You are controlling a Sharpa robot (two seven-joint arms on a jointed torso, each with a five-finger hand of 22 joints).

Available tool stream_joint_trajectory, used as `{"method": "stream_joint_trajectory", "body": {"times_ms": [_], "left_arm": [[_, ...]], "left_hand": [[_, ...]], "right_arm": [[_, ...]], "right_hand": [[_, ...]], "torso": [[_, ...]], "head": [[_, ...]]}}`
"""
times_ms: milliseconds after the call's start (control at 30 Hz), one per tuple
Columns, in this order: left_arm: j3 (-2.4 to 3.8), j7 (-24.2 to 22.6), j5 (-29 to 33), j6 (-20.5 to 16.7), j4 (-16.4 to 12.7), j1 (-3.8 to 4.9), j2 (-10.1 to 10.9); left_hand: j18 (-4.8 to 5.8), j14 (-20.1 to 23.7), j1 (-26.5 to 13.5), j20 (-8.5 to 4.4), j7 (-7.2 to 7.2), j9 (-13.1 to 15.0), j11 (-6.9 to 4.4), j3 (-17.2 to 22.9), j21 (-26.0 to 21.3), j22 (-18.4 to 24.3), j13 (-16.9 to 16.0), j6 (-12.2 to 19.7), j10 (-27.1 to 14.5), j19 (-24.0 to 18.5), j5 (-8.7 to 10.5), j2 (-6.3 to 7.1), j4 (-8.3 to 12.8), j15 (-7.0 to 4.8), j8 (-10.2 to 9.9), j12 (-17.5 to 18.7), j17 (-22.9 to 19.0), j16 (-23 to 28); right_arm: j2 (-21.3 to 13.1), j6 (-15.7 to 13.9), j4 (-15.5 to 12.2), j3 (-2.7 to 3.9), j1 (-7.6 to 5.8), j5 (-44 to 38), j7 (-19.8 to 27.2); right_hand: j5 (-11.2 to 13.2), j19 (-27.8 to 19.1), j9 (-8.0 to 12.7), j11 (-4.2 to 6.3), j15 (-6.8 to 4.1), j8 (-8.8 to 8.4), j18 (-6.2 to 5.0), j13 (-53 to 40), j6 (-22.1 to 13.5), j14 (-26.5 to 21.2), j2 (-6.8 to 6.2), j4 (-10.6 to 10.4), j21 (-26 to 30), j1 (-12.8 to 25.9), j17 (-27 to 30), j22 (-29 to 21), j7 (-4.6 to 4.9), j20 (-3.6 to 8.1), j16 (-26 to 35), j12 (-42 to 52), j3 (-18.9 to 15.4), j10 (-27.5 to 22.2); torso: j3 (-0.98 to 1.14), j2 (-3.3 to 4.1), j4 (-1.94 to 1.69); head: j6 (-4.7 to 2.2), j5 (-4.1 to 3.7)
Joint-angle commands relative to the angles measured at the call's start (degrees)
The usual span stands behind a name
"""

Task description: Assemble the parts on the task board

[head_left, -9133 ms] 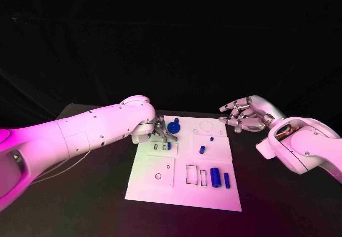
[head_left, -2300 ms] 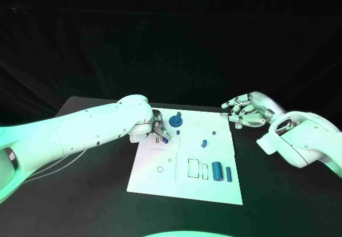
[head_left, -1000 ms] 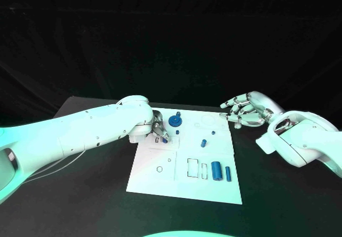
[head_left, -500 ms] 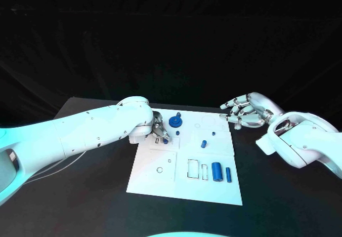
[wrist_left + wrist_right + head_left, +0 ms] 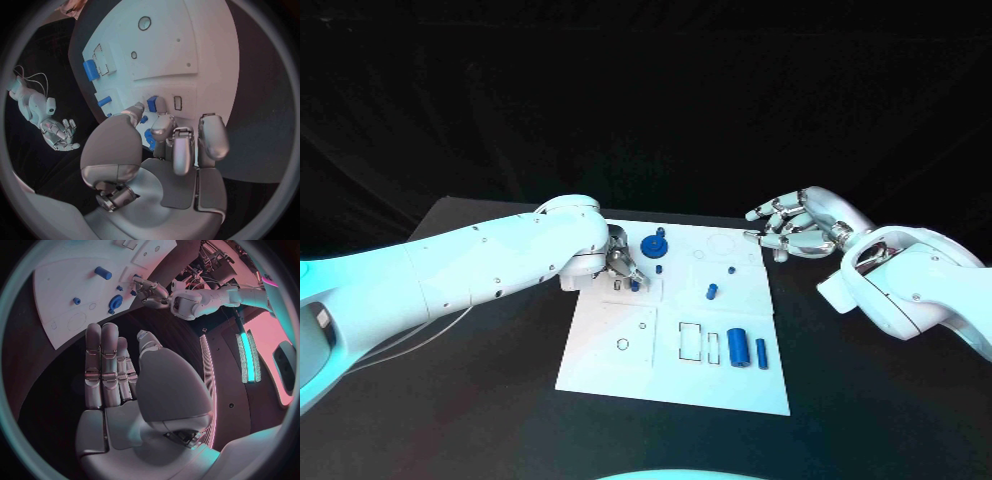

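A small blue part (image 5: 633,284) is pinched over a slot on the task board (image 5: 733,392) by the left hand (image 5: 620,266), where tilt could jam it, while the right hand (image 5: 790,228) is held empty, fingers apart, beside the board.

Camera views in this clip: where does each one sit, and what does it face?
Head view: on the robot's head, looking down at the white board; both arms enter.
Left wrist view: behind the left hand, facing the board and a small blue part.
Right wrist view: behind the right hand, held off the board's edge.
Shared: both wrist views show the board and the other hand.
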State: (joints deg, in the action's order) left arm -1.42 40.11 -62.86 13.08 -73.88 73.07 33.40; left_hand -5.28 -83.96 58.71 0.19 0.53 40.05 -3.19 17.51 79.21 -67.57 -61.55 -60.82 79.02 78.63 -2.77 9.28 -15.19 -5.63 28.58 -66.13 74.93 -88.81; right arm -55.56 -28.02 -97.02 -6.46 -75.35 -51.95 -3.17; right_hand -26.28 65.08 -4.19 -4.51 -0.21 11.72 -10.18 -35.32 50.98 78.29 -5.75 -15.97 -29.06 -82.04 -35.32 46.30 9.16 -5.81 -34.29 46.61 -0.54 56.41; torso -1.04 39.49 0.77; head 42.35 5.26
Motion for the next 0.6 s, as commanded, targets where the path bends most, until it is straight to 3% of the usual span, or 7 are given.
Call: {"method": "stream_joint_trajectory", "body": {"times_ms": [33, 133, 233, 333, 467, 600], "left_arm": [[0.12, 2.15, 0.42, -0.91, -0.57, 0.0, 0.23], [0.36, 2.13, 0.5, -1.33, -1.2, 0.03, 0.8], [1.1, 2.09, 0.55, -1.22, -2.03, 0.25, 1.59], [1.87, 2.01, 0.66, -0.82, -2.77, 1.0, 2.46], [2.54, 1.91, 0.9, -0.97, -2.74, 3.11, 3.3], [2.8, 1.68, 0.39, -3.14, -0.51, 5.68, 3.07]], "left_hand": [[0.65, -5.67, 0.25, 0.21, 0.35, 0.08, 0.28, -1.24, 0.12, 0.0, 0.07, 0.19, -0.28, 0.22, -0.17, -0.42, -0.53, -0.3, 0.02, 0.3, 13.81, -0.33], [0.62, -5.66, 0.63, 0.2, 0.39, 0.09, 0.32, -2.64, 0.04, 0.13, 0.5, 0.35, -0.52, 0.15, -0.18, -0.59, -0.95, -0.28, -0.02, 0.67, 13.8, -0.32], [0.4, -5.64, 1.73, 0.22, 0.6, 0.08, 0.49, -4.01, -0.56, 1.21, 2.19, 0.9, -1.48, -0.45, -0.18, -0.83, -1.05, -0.15, -0.2, 2.19, 13.73, -0.27], [0.04, -5.62, 2.81, 0.31, 0.92, 0.0, 0.77, -5.11, -1.6, 3.06, 4.21, 1.7, -2.74, -1.47, -0.19, -0.99, -1.17, 0.07, -0.52, 4.04, 13.66, -0.22], [-0.49, -5.57, 3.92, 0.58, 1.61, -0.49, 1.37, -6.64, -3.26, 5.84, 6.69, 3.13, -4.54, -3.0, -0.19, -1.04, -1.38, 0.56, -1.44, 6.38, 13.52, -0.12], [-0.72, -5.5, 4.95, 1.09, 2.73, -1.7, 2.35, -7.92, -4.27, 7.26, 10.03, 5.29, -7.25, -3.71, -0.2, -1.37, -1.43, 1.35, -3.13, 9.44, 13.31, 0.03]], "right_arm": [[0.01, 0.54, 0.06, 0.0, 0.05, -0.45, 0.21], [-0.01, 0.51, 0.17, 0.0, 0.05, -0.45, 0.24], [-0.03, 0.46, 0.29, 0.0, 0.06, -0.44, 0.26], [-0.04, 0.43, 0.34, 0.0, 0.06, -0.25, 0.28], [-0.02, 0.39, 0.45, 0.0, 0.06, -0.02, 0.29], [-0.09, 0.28, 0.68, -0.01, 0.06, 0.11, 0.28]], "right_hand": [[-0.27, 0.22, 0.08, 0.06, 0.3, 0.3, -0.25, 0.05, -0.01, -0.23, -0.14, -0.23, 0.29, 0.62, -0.05, -0.05, 0.17, -0.37, 0.26, -0.26, 0.11, -0.46], [-0.26, 0.21, 0.08, 0.04, 0.3, 0.31, -0.24, 0.08, -0.02, -0.25, -0.16, -0.24, 0.34, 0.66, -0.05, -0.08, 0.17, -0.38, 0.32, -0.27, 0.09, -0.47], [-0.26, 0.2, 0.09, 0.04, 0.32, 0.31, -0.24, 0.12, -0.05, -0.28, -0.18, -0.24, 0.4, 0.69, -0.05, -0.12, 0.18, -0.39, 0.4, -0.28, 0.07, -0.49], [-0.26, 0.2, 0.09, 0.04, 0.32, 0.31, -0.24, 0.12, -0.05, -0.28, -0.18, -0.24, 0.4, 0.69, -0.05, -0.12, 0.18, -0.39, 0.4, -0.28, 0.07, -0.49], [-0.27, 0.2, 0.09, 0.03, 0.32, 0.31, -0.24, 0.14, -0.06, -0.29, -0.18, -0.24, 0.43, 0.71, -0.04, -0.13, 0.18, -0.39, 0.45, -0.28, 0.06, -0.49], [-0.27, 0.2, 0.09, 0.03, 0.32, 0.32, -0.24, 0.15, -0.06, -0.3, -0.18, -0.24, 0.44, 0.71, -0.04, -0.14, 0.18, -0.39, 0.46, -0.28, 0.06, -0.49]], "torso": [[-0.01, 0.0, 0.0], [0.0, -0.04, -0.02], [0.04, -0.08, -0.06], [0.02, -0.05, -0.07], [0.02, 0.01, 0.02], [0.08, 0.03, -0.04]], "head": [[-0.15, -0.01], [-0.21, -0.01], [-0.33, -0.02], [-0.52, -0.08], [-0.78, -0.04], [-1.1, -0.11]]}}
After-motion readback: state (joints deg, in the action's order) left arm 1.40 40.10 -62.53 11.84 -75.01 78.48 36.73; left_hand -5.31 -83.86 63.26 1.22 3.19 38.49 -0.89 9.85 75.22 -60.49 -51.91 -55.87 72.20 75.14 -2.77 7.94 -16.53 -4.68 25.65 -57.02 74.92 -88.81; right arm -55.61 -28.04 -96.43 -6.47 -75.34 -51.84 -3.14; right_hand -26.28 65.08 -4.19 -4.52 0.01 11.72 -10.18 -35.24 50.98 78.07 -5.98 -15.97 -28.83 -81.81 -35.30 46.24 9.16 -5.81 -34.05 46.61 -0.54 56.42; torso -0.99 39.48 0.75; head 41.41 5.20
